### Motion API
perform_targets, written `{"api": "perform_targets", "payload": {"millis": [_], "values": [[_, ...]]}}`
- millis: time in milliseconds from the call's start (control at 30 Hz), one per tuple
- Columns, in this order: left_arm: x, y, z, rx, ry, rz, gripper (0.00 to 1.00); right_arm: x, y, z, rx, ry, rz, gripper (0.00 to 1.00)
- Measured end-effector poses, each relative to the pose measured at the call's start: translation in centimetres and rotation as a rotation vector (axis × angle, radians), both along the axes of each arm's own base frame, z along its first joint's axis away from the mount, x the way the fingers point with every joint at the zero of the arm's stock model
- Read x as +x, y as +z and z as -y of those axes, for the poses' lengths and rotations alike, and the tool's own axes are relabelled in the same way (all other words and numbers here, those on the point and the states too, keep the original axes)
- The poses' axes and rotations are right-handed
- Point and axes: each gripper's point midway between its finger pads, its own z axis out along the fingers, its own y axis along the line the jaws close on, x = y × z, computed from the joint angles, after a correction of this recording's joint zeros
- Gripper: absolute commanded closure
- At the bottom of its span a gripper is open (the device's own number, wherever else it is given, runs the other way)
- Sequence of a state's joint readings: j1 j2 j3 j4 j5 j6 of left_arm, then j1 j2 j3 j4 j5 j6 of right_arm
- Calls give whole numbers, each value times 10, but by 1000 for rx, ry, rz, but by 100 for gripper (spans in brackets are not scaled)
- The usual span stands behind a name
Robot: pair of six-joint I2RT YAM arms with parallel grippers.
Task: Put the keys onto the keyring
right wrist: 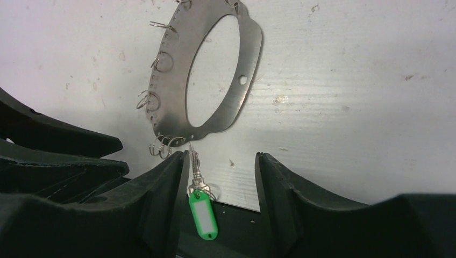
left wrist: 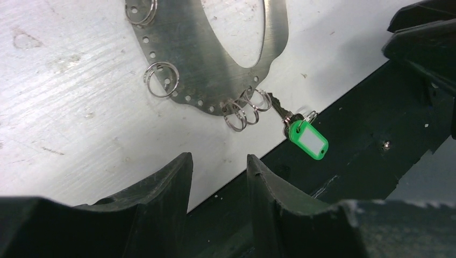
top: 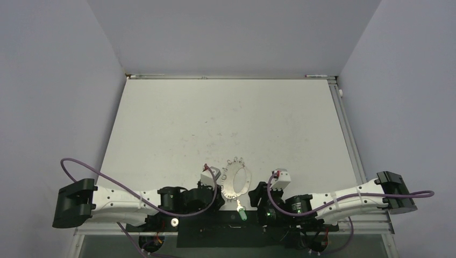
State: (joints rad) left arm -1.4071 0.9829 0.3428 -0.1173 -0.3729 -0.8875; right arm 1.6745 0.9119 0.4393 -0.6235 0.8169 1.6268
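Note:
The keyring [top: 235, 185] is a flat grey metal ring with small wire loops on its rim, lying on the table by the front edge between both grippers. It also shows in the left wrist view [left wrist: 199, 70] and the right wrist view [right wrist: 173, 80]. The key, silver with a bright green tag [top: 243, 214], lies at the ring's near end. Its tip is at a cluster of loops, and I cannot tell whether it is linked. The tag [left wrist: 308, 140] rests on the black base strip. My left gripper [left wrist: 218, 161] is open and empty, short of the ring. My right gripper [right wrist: 221, 158] is open and empty, with the tag [right wrist: 204, 215] to its left.
The white table [top: 226, 123] ends at a black base strip [top: 226, 220] just below the ring. Grey walls stand on both sides and at the back. The right arm's black body [left wrist: 425, 48] shows at the upper right of the left wrist view.

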Motion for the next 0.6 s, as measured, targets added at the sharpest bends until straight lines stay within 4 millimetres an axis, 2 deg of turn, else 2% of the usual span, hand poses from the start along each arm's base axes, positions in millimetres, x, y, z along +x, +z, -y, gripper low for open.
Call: {"api": "perform_targets", "payload": {"millis": [100, 300, 533, 600], "values": [[-1, -2, 8, -19, -9, 17, 62, 0, -5, -1, -67, 25, 17, 43], [-1, -2, 22, -40, -19, 65, 64, -1, -1, -7, -119, 56, 40, 44], [2, -21, 18, 44, -12, 106, 65, 1, 6, -10, -115, 64, 60, 49], [3, -21, 21, 50, -7, 120, 65, 1, 8, -10, -106, 65, 60, 49]]}}
